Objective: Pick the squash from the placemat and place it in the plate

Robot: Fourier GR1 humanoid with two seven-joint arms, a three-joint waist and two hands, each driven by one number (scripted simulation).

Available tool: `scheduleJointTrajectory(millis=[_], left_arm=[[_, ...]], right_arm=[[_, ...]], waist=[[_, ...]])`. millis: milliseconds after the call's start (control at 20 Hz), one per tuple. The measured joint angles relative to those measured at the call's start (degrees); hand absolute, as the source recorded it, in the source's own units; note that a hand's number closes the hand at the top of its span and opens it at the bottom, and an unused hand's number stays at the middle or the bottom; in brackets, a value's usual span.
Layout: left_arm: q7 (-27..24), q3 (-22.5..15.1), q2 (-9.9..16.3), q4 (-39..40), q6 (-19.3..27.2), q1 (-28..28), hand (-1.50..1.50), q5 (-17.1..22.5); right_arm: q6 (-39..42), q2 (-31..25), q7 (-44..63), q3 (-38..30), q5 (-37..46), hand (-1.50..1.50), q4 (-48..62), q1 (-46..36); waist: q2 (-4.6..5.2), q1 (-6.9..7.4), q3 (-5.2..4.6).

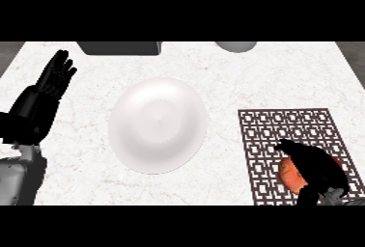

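An orange squash [291,175] lies on the patterned placemat [285,125] at the lower right of the head view. My right hand [317,166] sits over it with fingers and thumb curled round it, hiding most of the squash. A white plate [158,124] rests in the middle of the counter, left of the placemat. My left hand [53,77] is held up at the left edge, fingers straight, away from both.
A dark grey rectangular object [119,48] stands at the counter's far edge, and a grey rounded object [236,46] sits to its right. The white marbled counter [285,77] spreads between the plate and the far edge.
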Motion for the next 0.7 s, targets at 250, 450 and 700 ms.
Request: scheduleJointTrajectory(millis=[250,450,700], left_arm=[[-0.62,0.11,-0.29,0.03,-0.62,0.51,0.0,-0.41],[-0.8,0.43,-0.43,0.57,-0.79,-0.24,0.0,-0.85],[-0.56,1.03,-0.28,0.6,-1.45,-0.18,0.0,-0.68]], right_arm=[[-7.28,1.01,-4.77,-0.74,4.95,1.5,2.24,-2.21],[-11.76,1.29,-7.89,-3.14,7.48,1.5,5.4,-4.7],[-16.33,-3.26,-16.08,-11.14,6.69,1.5,14.73,-8.34]], waist=[[-0.04,0.05,-0.15],[0.05,0.06,-0.06],[0.23,0.26,0.15]])
